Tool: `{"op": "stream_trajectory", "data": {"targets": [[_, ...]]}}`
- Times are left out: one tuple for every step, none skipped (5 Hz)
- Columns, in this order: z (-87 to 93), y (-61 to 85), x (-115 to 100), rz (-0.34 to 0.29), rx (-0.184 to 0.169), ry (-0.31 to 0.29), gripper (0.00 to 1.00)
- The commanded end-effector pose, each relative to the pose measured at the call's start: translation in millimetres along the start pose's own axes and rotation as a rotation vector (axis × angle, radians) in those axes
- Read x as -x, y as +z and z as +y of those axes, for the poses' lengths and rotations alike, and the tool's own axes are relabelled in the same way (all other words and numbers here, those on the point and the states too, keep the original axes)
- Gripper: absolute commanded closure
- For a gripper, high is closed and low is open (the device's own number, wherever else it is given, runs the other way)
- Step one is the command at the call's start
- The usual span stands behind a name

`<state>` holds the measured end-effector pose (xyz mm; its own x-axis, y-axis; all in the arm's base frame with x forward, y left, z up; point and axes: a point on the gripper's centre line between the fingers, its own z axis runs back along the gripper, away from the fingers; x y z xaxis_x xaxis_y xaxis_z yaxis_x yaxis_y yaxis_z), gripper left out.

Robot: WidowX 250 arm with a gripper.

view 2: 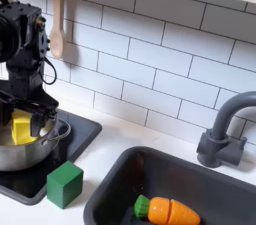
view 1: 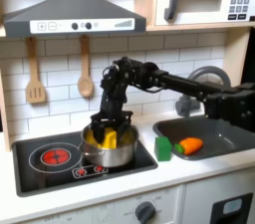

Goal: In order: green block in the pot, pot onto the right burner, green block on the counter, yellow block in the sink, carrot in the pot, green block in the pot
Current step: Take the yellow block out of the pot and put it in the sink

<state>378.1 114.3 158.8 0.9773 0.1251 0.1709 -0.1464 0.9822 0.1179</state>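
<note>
While the arm reaches down over the stove in the first exterior view, the claw (view 1: 107, 128) sits inside the rim of the pot (view 1: 112, 150), directly above the yellow block (view 1: 104, 138). The pot rests on the burner nearer the sink (view 1: 214, 140). The green block (view 1: 163, 147) stands on the counter (view 1: 189, 173), toward the first exterior view's right of the claw and lower, just beside the sink. The carrot (view 1: 189, 145) lies in the sink, farther the same way. The arm bends down steeply from its elbow, with the wrist near vertical.

Seen in the second exterior view, the claw (view 2: 27, 119) is down in the pot (view 2: 28, 151) with its fingers spread to either side of the yellow block (view 2: 22, 126). Whether the fingers press the block cannot be told. The block's long axis cannot be told. The green block (view 2: 65, 183) lies below and to the second exterior view's right of the claw. The carrot (view 2: 166, 210) lies in the sink (view 2: 120, 174), lengthwise across the basin.

Judgement: the step in hand is lifting the yellow block; the sink lies beyond the green block.
</note>
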Motion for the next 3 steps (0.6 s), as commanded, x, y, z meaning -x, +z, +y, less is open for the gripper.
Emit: {"op": "stream_trajectory", "data": {"targets": [[-7.0, 12.5, 0, -0.048, -0.004, -0.019, 1.0], [-9.0, 20.1, -2, -0.061, -0.007, -0.027, 1.0], [-20.6, 31.8, -5, -0.093, 0.005, -0.059, 1.0]]}}
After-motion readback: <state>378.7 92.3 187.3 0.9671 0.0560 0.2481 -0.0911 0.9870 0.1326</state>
